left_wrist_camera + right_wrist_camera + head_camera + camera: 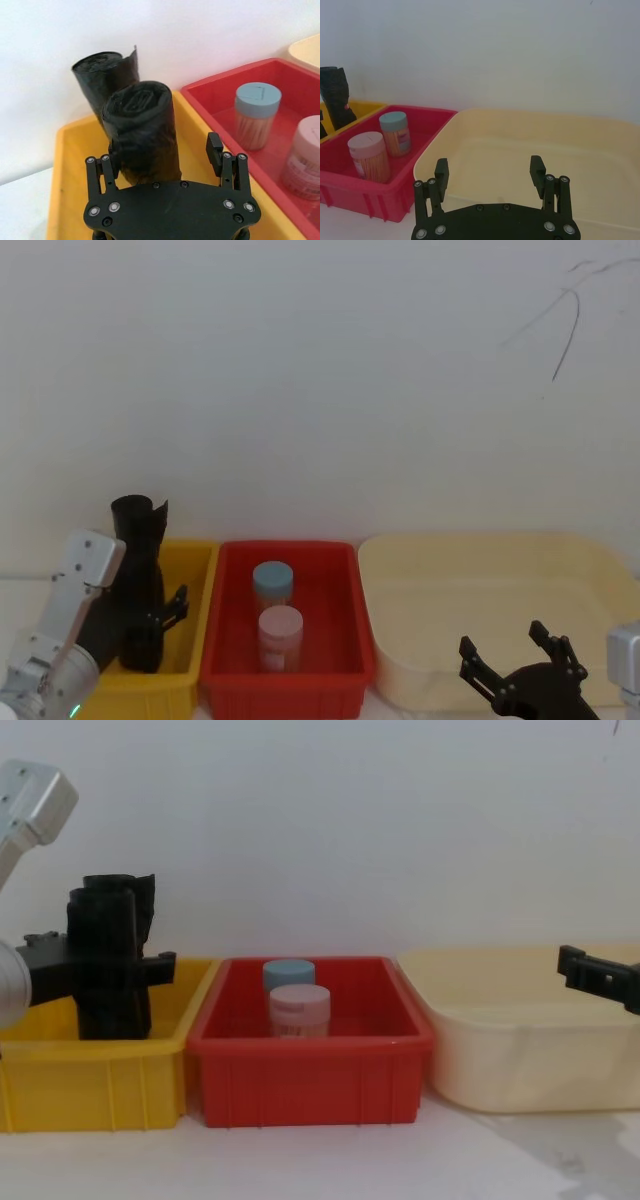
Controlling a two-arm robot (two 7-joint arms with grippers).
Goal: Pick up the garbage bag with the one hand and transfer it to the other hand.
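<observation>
Left gripper (163,150) low in the yellow bin (60,165), fingers (215,147) spread, garbage bag (142,130) upright between them — nearer one finger, a gap to the other, taller ragged-topped roll (102,75) just past the fingers, right gripper (490,170) by the cream tub (545,135), fingers (441,172) spread

Matte, wrinkled blk plastic film: garbage bag (142,130). Smooth, glossy plastic: yellow bin (67,170) & red bin (225,75).

Bright, even light; faint shadows.
</observation>
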